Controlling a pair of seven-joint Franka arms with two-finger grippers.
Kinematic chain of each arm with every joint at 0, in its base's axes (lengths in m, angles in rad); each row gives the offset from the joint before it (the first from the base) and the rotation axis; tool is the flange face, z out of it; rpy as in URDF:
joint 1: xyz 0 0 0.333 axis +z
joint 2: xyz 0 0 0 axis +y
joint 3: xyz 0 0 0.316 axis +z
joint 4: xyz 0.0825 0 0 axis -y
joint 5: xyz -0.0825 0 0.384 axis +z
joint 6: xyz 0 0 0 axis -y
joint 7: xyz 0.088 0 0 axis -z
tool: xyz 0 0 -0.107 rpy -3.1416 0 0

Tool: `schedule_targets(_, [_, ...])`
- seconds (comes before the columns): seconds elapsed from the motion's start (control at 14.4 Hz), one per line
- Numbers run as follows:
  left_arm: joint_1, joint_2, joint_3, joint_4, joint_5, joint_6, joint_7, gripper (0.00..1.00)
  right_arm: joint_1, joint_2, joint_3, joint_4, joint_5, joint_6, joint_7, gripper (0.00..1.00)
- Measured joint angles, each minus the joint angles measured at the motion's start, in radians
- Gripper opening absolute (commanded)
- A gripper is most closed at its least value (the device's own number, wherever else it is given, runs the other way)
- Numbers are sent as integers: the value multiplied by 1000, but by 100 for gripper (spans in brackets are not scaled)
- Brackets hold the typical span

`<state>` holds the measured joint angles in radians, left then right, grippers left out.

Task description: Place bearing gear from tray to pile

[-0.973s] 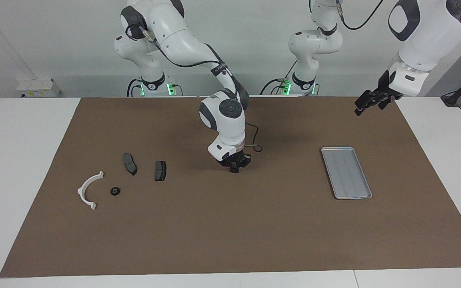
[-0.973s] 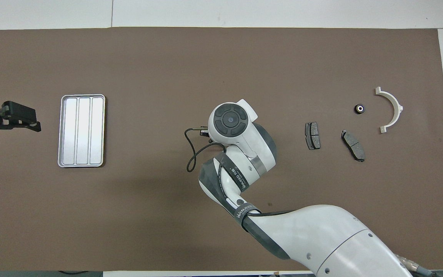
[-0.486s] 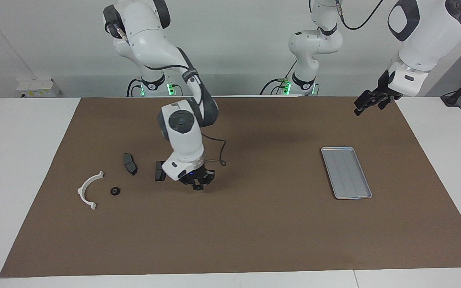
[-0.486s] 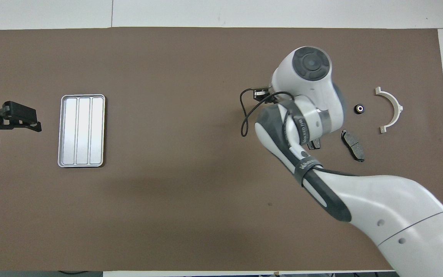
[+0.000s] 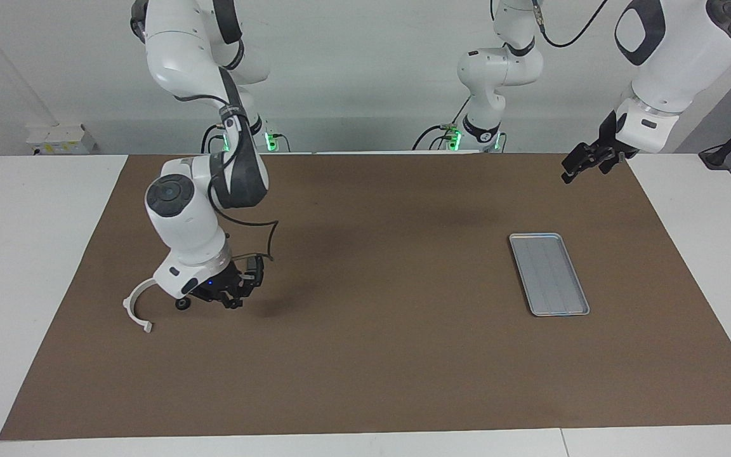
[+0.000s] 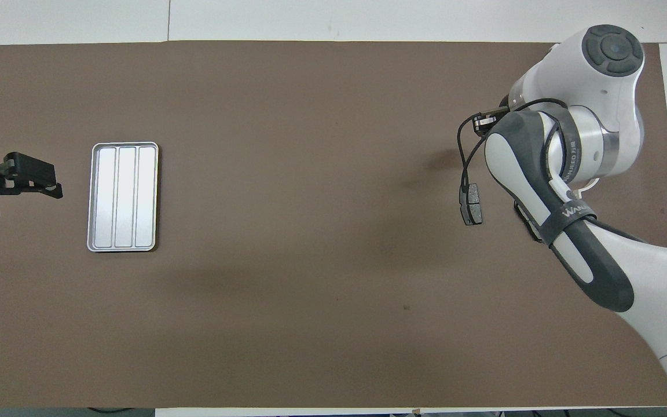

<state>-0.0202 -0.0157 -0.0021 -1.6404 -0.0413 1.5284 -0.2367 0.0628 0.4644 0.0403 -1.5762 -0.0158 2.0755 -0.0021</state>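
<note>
1. Since a second ago the right arm has swung from the middle of the brown mat across to the pile; the left arm, the tray and the loose parts have not shifted.
2. The right gripper now hangs low over the mat at the pile. In the facing view it is at three o'clock of the bearing gear and just beside it.
3. Its fingertips are a little apart. Whether a small part is pinched between them cannot be told.
4. The bearing gear, small, black and round, lies on the mat, at three o'clock of the white half-ring bracket in the facing view and near it.
5. One dark brake pad shows in the overhead view, at nine o'clock of the right arm's wrist. The arm hides most of the other pad.
6. The tray lies flat at the left arm's end of the mat, at the nine o'clock side in the overhead view, with nothing on it, well apart from the pile.
7. The left gripper waits in the air over the mat's corner at one o'clock of the tray in the facing view, fingers apart and empty.
</note>
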Motion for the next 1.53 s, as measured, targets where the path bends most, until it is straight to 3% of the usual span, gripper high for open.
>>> schedule_targets(0.35, [0,0,0,0,0,0,0,100,-73,0,1,-67,1,32,-90,0])
schedule_targets(0.76, [0,0,-1,0,0,0,0,100,-78,-25,7,-225,1,146,-112,0])
schedule_targets(1.04, [0,0,-1,0,0,0,0,100,-81,-38,6,-255,1,169,-113,0])
schedule_targets(1.18, [0,0,-1,0,0,0,0,100,-84,-38,4,-262,1,173,-113,10])
schedule_targets(1.25, [0,0,-1,0,0,0,0,100,-84,-38,3,-266,1,178,-113,20])
schedule_targets(1.46, [0,0,-1,0,0,0,0,100,-87,-38,3,-275,1,186,-113,77])
schedule_targets(1.53, [0,0,-1,0,0,0,0,100,-88,-38,3,-275,1,186,-113,89])
